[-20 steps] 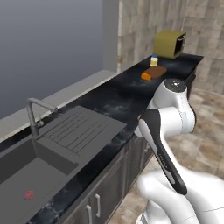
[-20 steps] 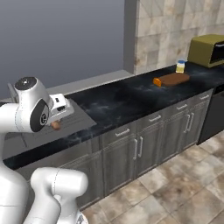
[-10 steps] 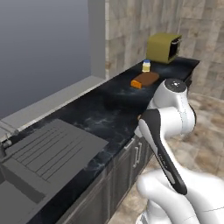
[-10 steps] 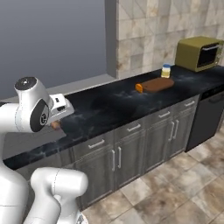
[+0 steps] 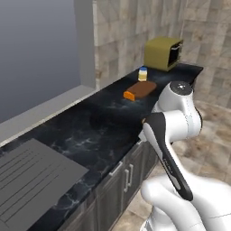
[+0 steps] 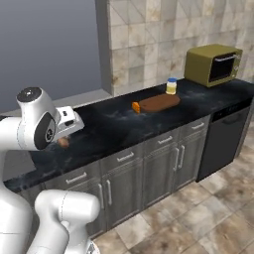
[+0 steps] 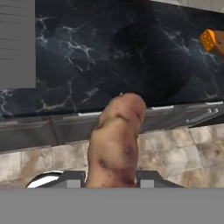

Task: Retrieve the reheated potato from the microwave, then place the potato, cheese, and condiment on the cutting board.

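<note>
While the potato (image 7: 116, 144) stands clamped in the claw (image 7: 109, 177) at the bottom centre of the hand view, it hangs over the countertop's (image 5: 108, 122) front edge, with cabinet fronts and floor tiles below it. Cutting board (image 6: 158, 102) sits well apart, upper middle of the right base view, cheese (image 6: 135, 106) touching its near end, condiment (image 6: 171, 86) just beside its far end. Risks, as judged: grip covers only the potato's lower end, so a jolt could tip it out onto the floor. Board is already crowded by the cheese and condiment, and a careless set-down could knock the bottle over.
</note>
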Robot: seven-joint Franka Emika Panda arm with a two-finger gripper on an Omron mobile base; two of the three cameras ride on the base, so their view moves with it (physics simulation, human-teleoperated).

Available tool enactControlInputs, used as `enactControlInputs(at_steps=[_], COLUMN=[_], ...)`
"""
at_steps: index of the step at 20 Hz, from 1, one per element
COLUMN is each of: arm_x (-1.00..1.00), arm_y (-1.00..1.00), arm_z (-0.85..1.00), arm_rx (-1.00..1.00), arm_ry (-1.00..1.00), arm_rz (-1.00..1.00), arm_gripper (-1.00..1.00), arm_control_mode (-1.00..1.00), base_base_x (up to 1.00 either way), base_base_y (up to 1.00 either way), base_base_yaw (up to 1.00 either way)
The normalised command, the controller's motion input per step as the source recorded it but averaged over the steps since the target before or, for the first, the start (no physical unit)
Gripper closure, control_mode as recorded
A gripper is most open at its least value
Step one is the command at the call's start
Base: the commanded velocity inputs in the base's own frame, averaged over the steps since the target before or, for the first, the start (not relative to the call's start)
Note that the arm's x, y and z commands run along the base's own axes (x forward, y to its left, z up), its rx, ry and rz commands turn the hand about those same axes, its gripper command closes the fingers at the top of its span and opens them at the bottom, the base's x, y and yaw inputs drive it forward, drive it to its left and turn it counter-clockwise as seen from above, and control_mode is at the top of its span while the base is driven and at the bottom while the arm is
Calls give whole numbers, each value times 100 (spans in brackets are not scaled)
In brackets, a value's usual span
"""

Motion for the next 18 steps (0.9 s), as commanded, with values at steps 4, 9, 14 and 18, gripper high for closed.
enactControlInputs(at_steps=[4, 9, 14, 18], arm_x=[0, 0, 0, 0], arm_y=[0, 0, 0, 0], arm_z=[0, 0, 0, 0], arm_rx=[0, 0, 0, 0], arm_ry=[0, 0, 0, 0], arm_rz=[0, 0, 0, 0], arm_gripper=[100, 100, 100, 100], arm_control_mode=[100, 100, 100, 100], base_base_x=[54, 53, 52, 50], base_base_y=[-49, -49, -48, -47], base_base_yaw=[1, 2, 3, 5])
